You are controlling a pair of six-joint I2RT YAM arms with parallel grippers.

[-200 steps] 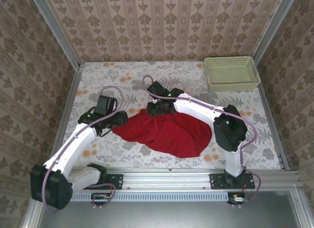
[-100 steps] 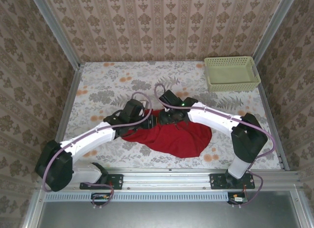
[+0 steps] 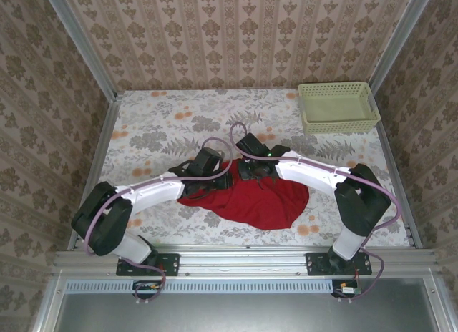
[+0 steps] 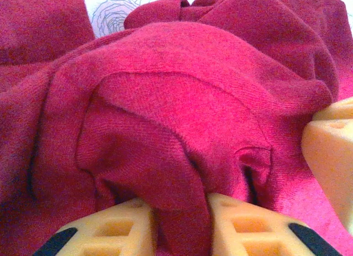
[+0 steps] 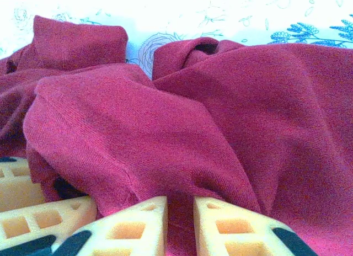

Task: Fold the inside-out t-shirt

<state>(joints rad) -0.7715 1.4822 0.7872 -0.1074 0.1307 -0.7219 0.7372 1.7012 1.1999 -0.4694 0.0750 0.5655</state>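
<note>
The inside-out t-shirt (image 3: 261, 201) lies as a crumpled red heap on the flowered table, just in front of the arms' bases. My left gripper (image 3: 223, 176) and my right gripper (image 3: 247, 173) meet at the heap's far upper edge, close together. In the left wrist view the left gripper (image 4: 181, 223) is closing on a fold of the red t-shirt (image 4: 182, 118), the cloth between its tan fingers (image 4: 110, 225). In the right wrist view the right gripper (image 5: 180, 225) is still part open around a fold of the t-shirt (image 5: 182, 134). The other gripper's tan finger shows at the edge of each wrist view.
A pale green mesh basket (image 3: 338, 107) stands at the table's back right. Patterned walls close in the back and both sides. A metal rail (image 3: 243, 257) runs along the near edge, by the arms' bases.
The left arm has swung right from the table's left side onto the shirt. The right gripper has shifted slightly right and nearer. Both grippers are closing on folds of the cloth.
</note>
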